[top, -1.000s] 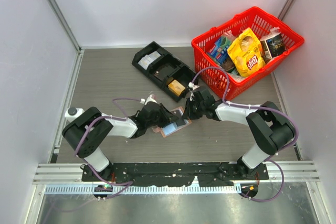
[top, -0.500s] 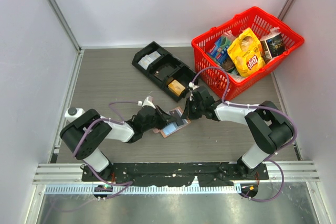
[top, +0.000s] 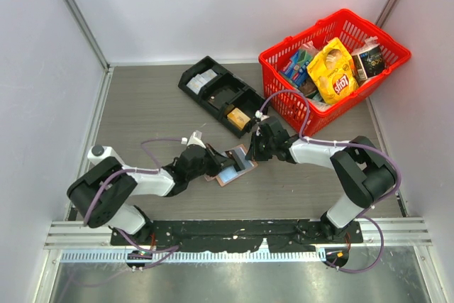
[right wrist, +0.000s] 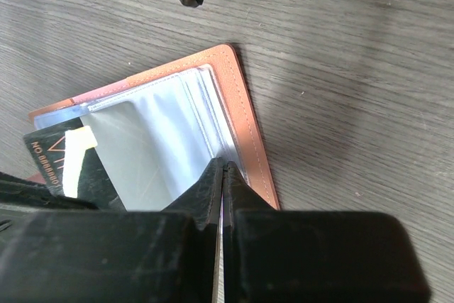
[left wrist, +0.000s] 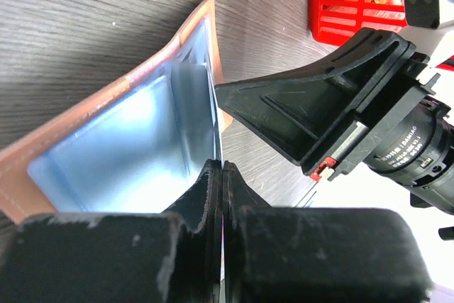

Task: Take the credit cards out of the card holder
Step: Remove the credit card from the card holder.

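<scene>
Resting on one grey tabletop [top: 142, 104] are one red basket [top: 298, 108] at two o'clock, one black tray [top: 213, 94] at twelve, and one card holder [top: 230, 172] near centre. It is salmon-pink outside with pale blue sleeves inside, and lies spread open with a dark card [right wrist: 53, 164] showing. Of the two pincers, the left pincer [top: 213, 164] comes from nine o'clock and the right pincer [top: 250, 155] from three, the left clamped on the dark card, the right on the holder's edge.

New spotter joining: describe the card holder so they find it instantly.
Start at the red basket at far right, then come nearer past the black tray. The card holder lies open there, the only salmon-pink thing, pale blue inside.
</scene>
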